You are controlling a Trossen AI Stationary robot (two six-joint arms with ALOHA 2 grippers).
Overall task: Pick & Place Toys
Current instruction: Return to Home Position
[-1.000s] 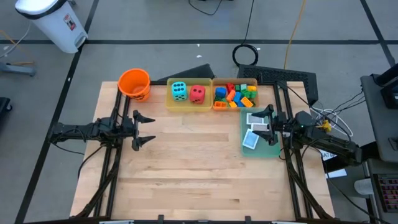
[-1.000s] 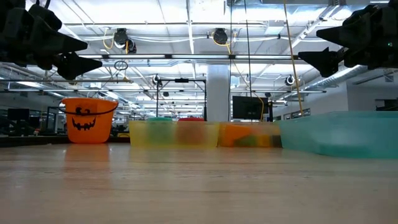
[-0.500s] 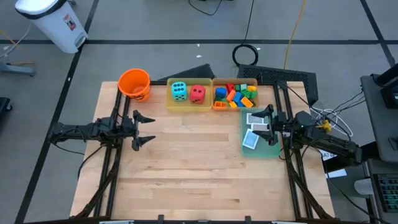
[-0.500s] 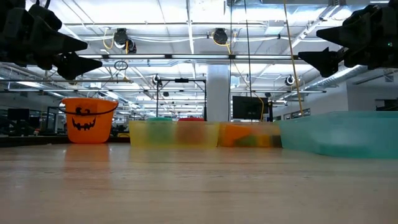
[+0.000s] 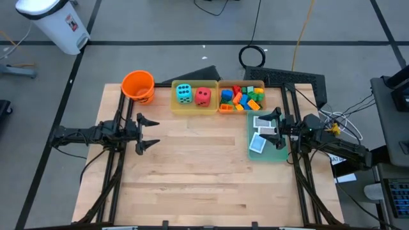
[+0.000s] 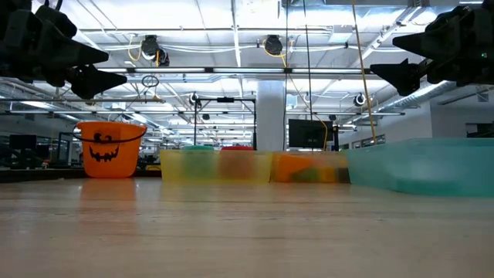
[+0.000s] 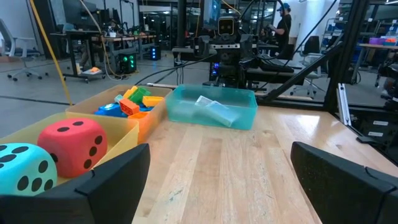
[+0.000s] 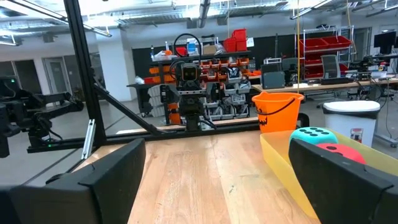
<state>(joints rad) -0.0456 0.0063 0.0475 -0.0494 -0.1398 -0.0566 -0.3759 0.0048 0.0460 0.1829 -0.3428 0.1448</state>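
pale wooden surface lies bare in the middle; your left gripper and right gripper hover spread and empty at its sides. homing looks about done: next, just settle both arms.

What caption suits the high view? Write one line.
Left claw and right claw hang open; cyan die and red die in yellow tray, bricks in orange tray, cards in green tray.

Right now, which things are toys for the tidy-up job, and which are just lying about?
Job toys: cyan die, red die, coloured bricks, white cards.

Just lying about: orange bucket, yellow tray, orange tray, green tray, white bin on the floor.
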